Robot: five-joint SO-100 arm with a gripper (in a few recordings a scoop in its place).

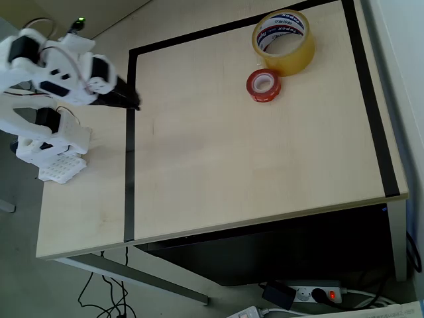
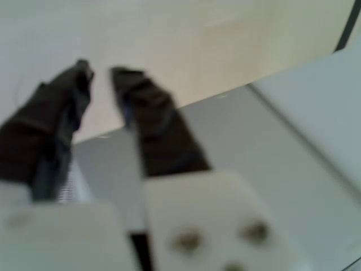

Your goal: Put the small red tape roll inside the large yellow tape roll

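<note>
The small red tape roll (image 1: 264,85) lies flat on the pale wooden table, at the back right in the overhead view. Just behind it, touching or nearly touching, lies the large yellow tape roll (image 1: 283,41), flat with its printed white core facing up. My gripper (image 1: 132,99) is far to the left, over the black tape line at the table's left side. In the blurred wrist view the gripper (image 2: 100,72) has its dark fingers (image 2: 148,113) a narrow gap apart, with nothing between them.
A black tape line (image 1: 130,165) frames the work area on the table (image 1: 218,172). The arm's white base (image 1: 53,149) is clamped at the left edge. The table's front edge drops to a floor with cables and a power strip (image 1: 311,293).
</note>
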